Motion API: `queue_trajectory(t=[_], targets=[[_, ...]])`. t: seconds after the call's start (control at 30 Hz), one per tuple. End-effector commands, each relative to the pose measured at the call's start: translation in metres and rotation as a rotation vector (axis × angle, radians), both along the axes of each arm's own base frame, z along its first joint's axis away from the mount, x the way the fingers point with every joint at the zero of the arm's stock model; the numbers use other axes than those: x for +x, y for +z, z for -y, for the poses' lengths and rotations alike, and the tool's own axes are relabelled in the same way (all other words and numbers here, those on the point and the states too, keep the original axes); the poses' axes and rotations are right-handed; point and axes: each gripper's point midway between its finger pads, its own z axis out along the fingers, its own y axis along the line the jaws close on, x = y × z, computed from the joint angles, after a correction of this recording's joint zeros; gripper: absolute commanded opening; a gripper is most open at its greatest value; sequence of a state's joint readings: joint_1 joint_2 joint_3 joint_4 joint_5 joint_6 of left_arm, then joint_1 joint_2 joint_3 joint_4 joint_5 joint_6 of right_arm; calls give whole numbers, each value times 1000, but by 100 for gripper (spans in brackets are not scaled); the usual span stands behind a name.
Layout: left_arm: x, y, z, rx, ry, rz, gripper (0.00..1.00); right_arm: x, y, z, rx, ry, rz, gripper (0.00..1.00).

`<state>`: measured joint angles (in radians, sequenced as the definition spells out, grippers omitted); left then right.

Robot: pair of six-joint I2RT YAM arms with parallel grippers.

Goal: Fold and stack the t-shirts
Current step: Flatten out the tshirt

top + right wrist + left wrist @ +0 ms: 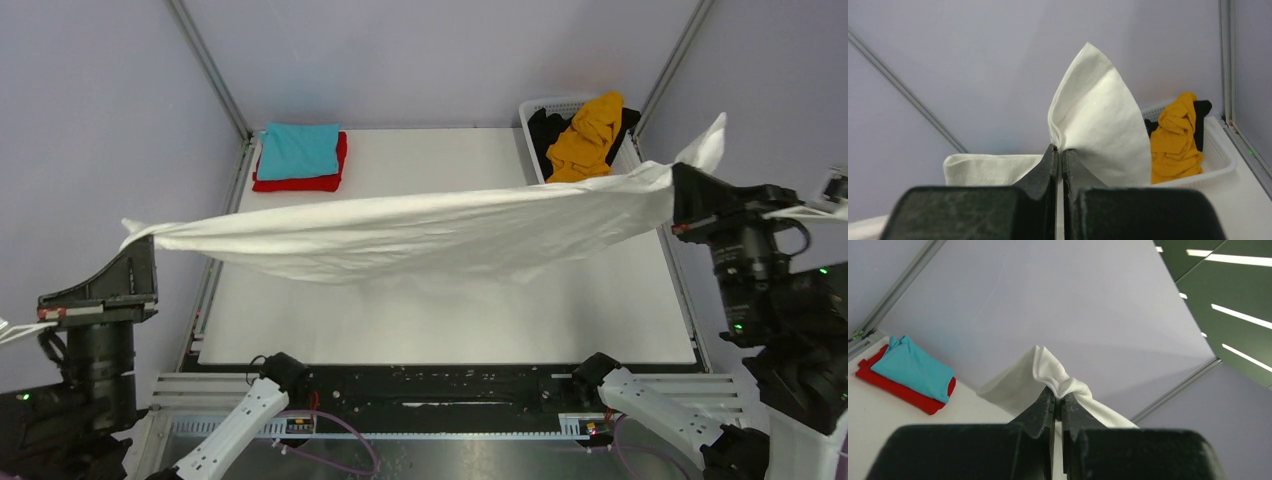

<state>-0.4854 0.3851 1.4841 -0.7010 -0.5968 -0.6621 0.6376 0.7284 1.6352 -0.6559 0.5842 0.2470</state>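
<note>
Clamped on opposite ends, both pairs of jaws stretch the large white cloth t-shirt [420,235] taut above the surface [450,320], probably to lay it flat.

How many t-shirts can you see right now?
5. White shirt hangs stretched between left gripper and right gripper; teal lies folded on red, far left; orange and black sit in the basket, far right, which may hide more.

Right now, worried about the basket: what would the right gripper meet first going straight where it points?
The right gripper meets only the white t-shirt it pinches, then probably the purple wall; basket sits right of that line.
</note>
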Motion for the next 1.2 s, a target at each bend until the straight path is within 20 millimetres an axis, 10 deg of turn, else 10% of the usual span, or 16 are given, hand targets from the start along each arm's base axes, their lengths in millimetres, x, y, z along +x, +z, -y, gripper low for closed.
queue_trajectory(t=[0.0,0.23,0.37,0.53,0.73,0.83,1.0,1.17], targets=[[-24,17,-18,-30,31,87,0,-25,31,19,4,-3,86,0],[20,-17,-3,-5,72,-77,0,11,13,23,-83,-162,-5,0],[82,-100,11,75,188,-415,3,64,-41,8,-220,-310,-160,0],[144,-229,23,284,391,-911,8,152,-157,-52,-360,-250,-407,0],[212,-333,29,357,337,-1307,61,241,-271,-106,-441,-211,-610,7],[229,-353,39,369,281,-1363,86,268,-289,-122,-488,-205,-653,41],[228,-347,45,363,231,-1338,99,260,-300,-123,-514,-182,-747,94],[215,-376,90,307,-74,-1323,99,193,-316,-127,-364,-14,-852,99]])
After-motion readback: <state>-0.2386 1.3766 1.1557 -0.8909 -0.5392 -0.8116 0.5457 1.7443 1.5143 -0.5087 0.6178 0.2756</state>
